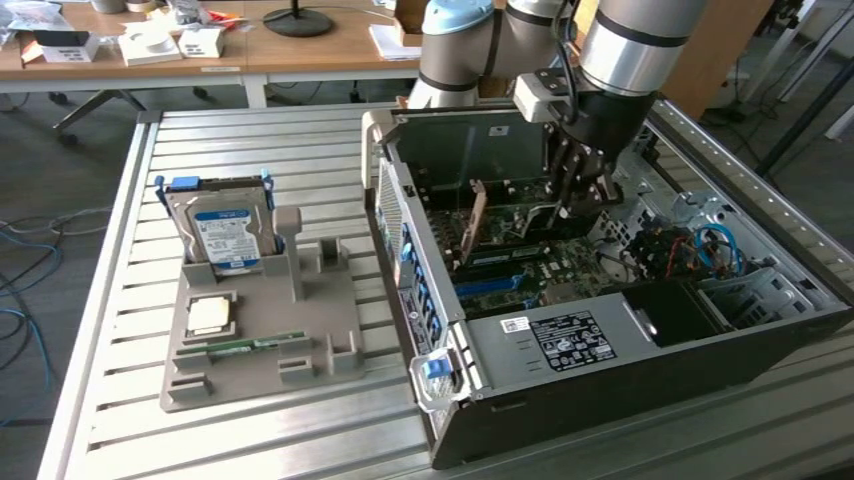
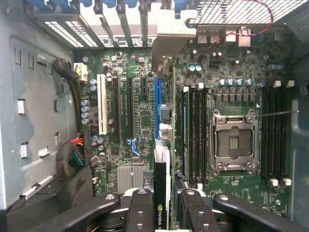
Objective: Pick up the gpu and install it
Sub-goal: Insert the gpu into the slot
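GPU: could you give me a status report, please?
Status: gripper shut on gpu, inside the case. The gpu edge-on, lined along blue slot; seating unclear. Nothing seen across the slot.

Near end of gpu (image 2: 160, 213) & gripper (image 2: 164, 194) fingers (image 2: 140, 209) were cut off by frame edge; case label (image 1: 567, 338) txt couldn't be read.

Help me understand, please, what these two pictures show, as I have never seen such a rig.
It is one robot arm working inside an open computer case. The exterior view looks at the scene from off the arm; the wrist view looks from the arm's wrist onto the motherboard. The gripper is shut on the gpu, seen edge-on between its fingers over the motherboard's slots. Beside the case, on the slatted table, a grey holder carries a hard drive, a processor chip and a memory stick.
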### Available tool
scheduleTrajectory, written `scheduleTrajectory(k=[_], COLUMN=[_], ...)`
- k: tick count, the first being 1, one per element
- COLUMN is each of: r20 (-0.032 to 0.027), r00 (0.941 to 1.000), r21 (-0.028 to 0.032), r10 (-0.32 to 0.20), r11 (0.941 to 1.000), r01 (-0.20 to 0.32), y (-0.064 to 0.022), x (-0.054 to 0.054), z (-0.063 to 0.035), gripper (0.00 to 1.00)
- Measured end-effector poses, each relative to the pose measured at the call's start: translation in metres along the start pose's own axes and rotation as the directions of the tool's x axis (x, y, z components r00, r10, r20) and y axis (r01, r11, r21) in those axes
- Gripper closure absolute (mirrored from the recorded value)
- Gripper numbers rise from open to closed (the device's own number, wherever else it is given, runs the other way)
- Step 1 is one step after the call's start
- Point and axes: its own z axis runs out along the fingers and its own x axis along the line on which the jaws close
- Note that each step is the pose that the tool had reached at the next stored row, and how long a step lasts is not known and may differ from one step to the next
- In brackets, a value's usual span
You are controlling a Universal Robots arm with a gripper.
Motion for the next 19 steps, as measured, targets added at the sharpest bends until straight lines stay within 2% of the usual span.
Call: scheduleTrajectory(k=[19], r20=[-0.0001], r00=[1.0], r21=[-0.0001], r10=[-0.006], r11=[1.0], r01=[0.006], y=[0.0004], x=[0.0], z=[0.0141], gripper=[0.74])
